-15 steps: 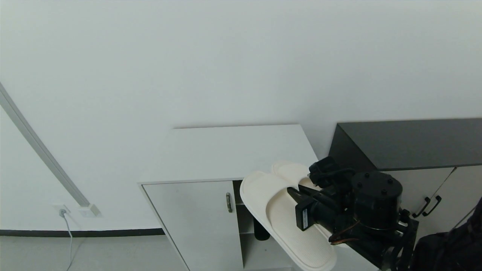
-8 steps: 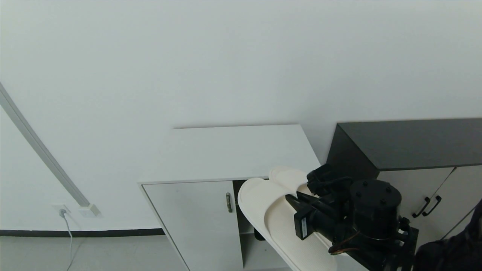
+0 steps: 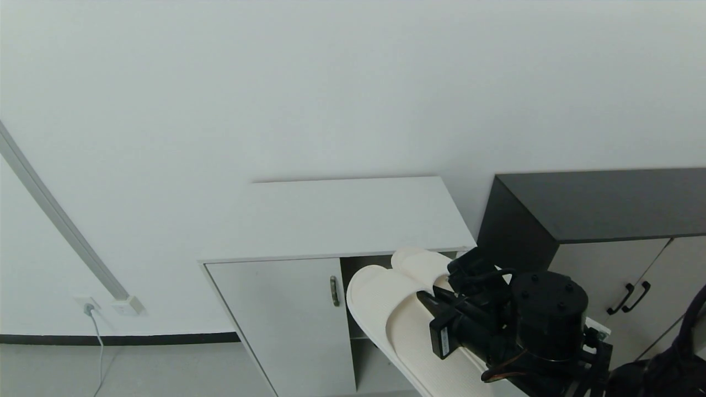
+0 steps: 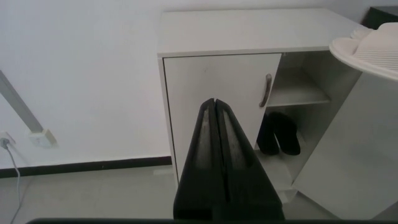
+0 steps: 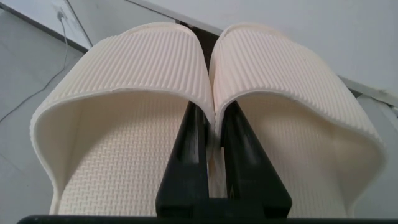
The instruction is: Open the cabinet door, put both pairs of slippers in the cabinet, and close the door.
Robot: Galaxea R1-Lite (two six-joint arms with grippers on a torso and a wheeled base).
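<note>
You will find the first pair of slippers (image 3: pixel 386 314), gripped in the right hand (image 5: pixel 214 134), before the cabinet's (image 3: pixel 342 220) open right half. The second pair of slippers (image 4: pixel 278 134) sits inside, beneath the shelf (image 4: pixel 298 93). The neighbouring cabinet (image 3: pixel 595 204) stands right; the wall socket (image 3: pixel 87 304) is well left.

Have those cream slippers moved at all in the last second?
Yes. The slippers in the right hand have dropped: their toes overlapped the white cabinet top before, and now reach only its front edge, at the open side.

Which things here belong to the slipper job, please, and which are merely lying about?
Job: cream slippers, clamped by right gripper; white cabinet, door open; black slippers inside it.
Lying about: dark cabinet; wall socket.
</note>
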